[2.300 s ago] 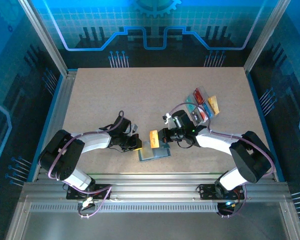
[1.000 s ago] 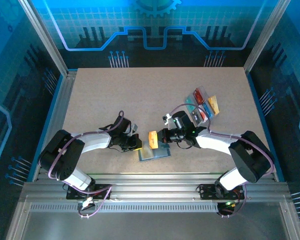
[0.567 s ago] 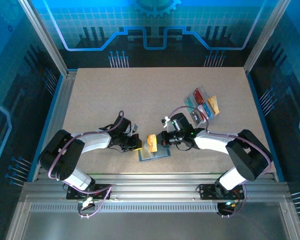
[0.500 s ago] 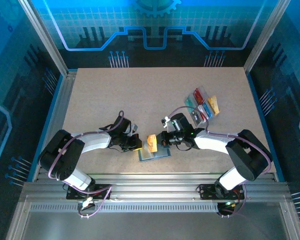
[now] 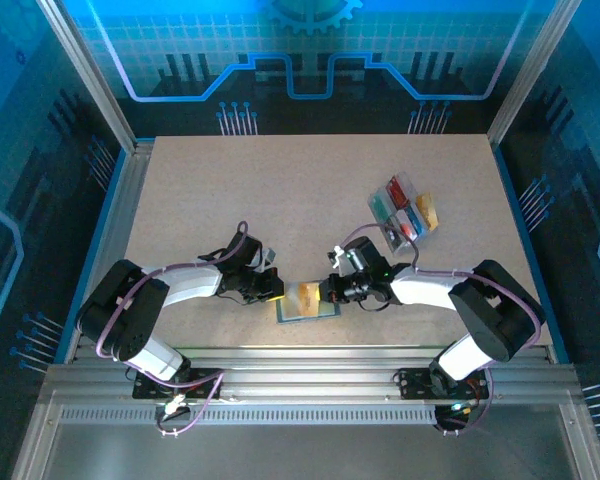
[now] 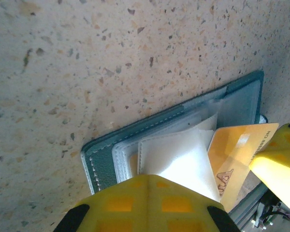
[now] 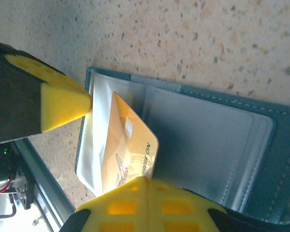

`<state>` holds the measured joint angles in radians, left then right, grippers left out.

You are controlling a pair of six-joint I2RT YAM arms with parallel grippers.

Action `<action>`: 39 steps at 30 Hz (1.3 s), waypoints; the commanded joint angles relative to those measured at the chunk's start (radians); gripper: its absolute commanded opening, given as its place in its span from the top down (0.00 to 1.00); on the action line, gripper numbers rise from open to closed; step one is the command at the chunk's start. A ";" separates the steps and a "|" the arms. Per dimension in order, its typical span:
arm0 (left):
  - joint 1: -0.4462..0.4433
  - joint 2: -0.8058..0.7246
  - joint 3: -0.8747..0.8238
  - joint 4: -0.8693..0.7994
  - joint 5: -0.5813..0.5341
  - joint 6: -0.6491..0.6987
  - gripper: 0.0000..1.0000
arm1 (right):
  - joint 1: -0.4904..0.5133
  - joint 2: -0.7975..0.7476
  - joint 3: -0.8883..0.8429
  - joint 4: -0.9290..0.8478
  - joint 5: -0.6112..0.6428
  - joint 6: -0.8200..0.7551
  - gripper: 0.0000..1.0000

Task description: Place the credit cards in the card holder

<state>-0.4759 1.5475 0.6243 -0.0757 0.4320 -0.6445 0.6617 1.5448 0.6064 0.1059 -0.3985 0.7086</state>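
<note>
Orange card [image 7: 128, 145] in right tool [image 7: 142, 186], over wallet [image 7: 208, 140]

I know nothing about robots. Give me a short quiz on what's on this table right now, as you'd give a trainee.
1. Fill in: the card holder lies ___ on the table.
2. True or false: the orange card lies loose, touched by nothing.
3. The other cards sit in: A) a clear tray, B) the card holder, C) a bowl.
Key: 1 open; 2 false, the right tool grips it; 3 A.
</note>
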 commanded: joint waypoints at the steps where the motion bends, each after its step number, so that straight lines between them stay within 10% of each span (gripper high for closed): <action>1: 0.006 0.010 -0.038 -0.079 -0.050 0.018 1.00 | 0.034 0.005 -0.015 -0.047 -0.033 0.004 1.00; 39: 0.009 -0.187 -0.074 -0.106 -0.060 -0.004 1.00 | 0.009 0.169 0.141 -0.093 0.041 0.093 1.00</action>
<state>-0.4759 1.4273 0.5598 -0.1310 0.3962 -0.6479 0.6792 1.6970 0.7410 0.0586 -0.3931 0.7895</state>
